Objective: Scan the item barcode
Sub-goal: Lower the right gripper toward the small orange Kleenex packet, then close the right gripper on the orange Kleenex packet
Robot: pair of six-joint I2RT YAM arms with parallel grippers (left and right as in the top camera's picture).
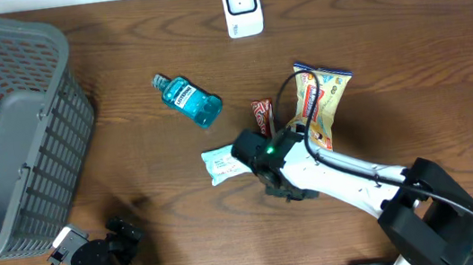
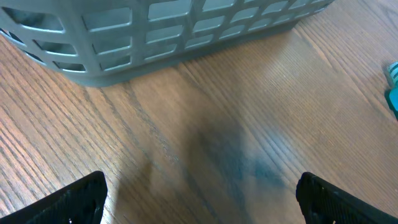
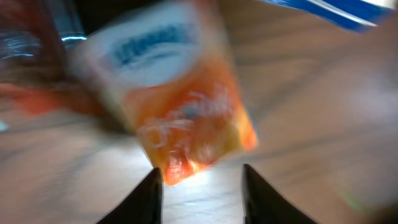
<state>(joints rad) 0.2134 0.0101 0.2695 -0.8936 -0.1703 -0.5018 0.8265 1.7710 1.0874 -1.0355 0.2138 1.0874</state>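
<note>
The item in front of my right gripper (image 3: 200, 186) is an orange and white snack bag (image 3: 180, 106), blurred in the right wrist view. Its lower corner sits just ahead of the left fingertip (image 3: 154, 186), and a gap of bare table shows between the fingers, so nothing is clamped. From overhead, the right gripper (image 1: 287, 135) reaches under its wrist toward the bottom of the bag (image 1: 323, 99). The white scanner (image 1: 241, 6) stands at the table's far edge. My left gripper (image 2: 199, 199) hangs wide open over bare wood, its fingers empty.
A grey slatted basket (image 1: 2, 134) fills the left side and shows close by in the left wrist view as the basket (image 2: 155, 31). A blue mouthwash bottle (image 1: 187, 100), a red wrapper (image 1: 262, 116) and a white packet (image 1: 222, 163) lie near the right wrist.
</note>
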